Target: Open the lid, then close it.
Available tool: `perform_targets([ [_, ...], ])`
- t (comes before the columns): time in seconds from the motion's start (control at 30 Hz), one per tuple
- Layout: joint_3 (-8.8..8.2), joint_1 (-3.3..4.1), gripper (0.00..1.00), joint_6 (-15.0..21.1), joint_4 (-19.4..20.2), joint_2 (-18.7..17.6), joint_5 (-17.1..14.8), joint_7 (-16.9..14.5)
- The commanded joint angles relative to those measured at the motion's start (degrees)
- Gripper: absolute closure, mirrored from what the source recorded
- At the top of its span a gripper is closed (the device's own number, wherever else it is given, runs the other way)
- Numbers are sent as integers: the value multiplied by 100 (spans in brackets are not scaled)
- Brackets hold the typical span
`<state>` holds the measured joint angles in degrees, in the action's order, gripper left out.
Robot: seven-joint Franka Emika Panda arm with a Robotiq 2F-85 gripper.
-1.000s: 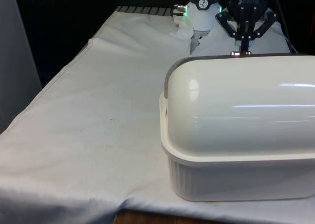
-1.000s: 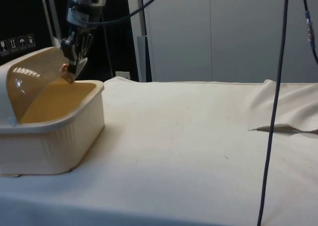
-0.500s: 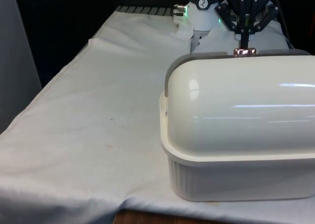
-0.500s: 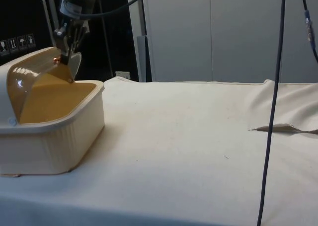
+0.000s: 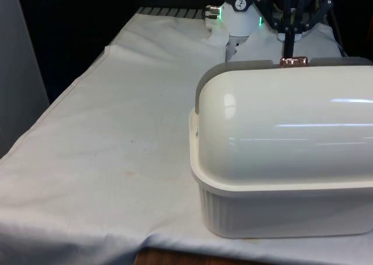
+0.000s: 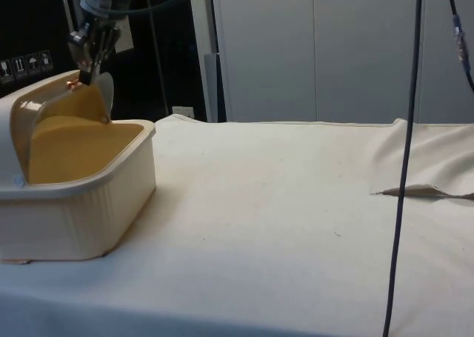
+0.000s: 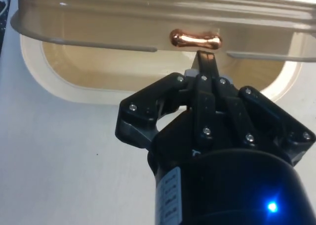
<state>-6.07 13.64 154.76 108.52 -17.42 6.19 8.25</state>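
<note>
Nearest in the front view, the cream bread box (image 5: 274, 212) stood on the white cloth (image 5: 111, 148) at the front view's right, its ribbed base under a smooth domed back. Seen from the side, the bread box (image 6: 74, 204) sat at the table's end with its mouth partly uncovered, showing a tan wooden floor inside. Its translucent roll-top lid (image 6: 55, 104) was rolled some way up, the leading edge lifted above the base rim. A small copper knob (image 5: 293, 61) sat on that edge; it also showed in the wrist view (image 7: 195, 39). Just beyond it, the black gripper (image 6: 86, 72) pointed down at the lid's edge, its tip right by the knob (image 6: 72, 84). In the wrist view the gripper (image 7: 203, 62) had its two fingers pressed together with no gap between them, their tip just short of the knob and gripping nothing
</note>
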Motion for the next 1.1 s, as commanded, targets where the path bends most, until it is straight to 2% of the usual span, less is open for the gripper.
perform_targets([
  [0.0, -97, 57, 100, 52, -52, -40, 149, 155],
  [0.17, -97, 69, 100, 103, -132, -97, 281, 332],
  [0.2, 0, 6, 100, 23, -86, -46, 132, 178],
  [0.23, -92, 69, 100, 126, -166, -126, 367, 435],
  [0.47, -69, 52, 100, 120, -338, -229, 573, 716],
  [0.5, 0, 11, 100, 86, -281, -189, 487, 619],
  [0.53, -69, 46, 100, 103, -407, -258, 590, 745],
  [0.77, -74, 46, 100, 23, -607, -269, 573, 768],
  [0.8, -23, 11, 100, 69, -596, -292, 516, 693],
  [0.83, -69, 40, 100, 11, -619, -258, 573, 762],
  [1.07, -23, 17, 100, -212, -756, -92, 510, 676],
])
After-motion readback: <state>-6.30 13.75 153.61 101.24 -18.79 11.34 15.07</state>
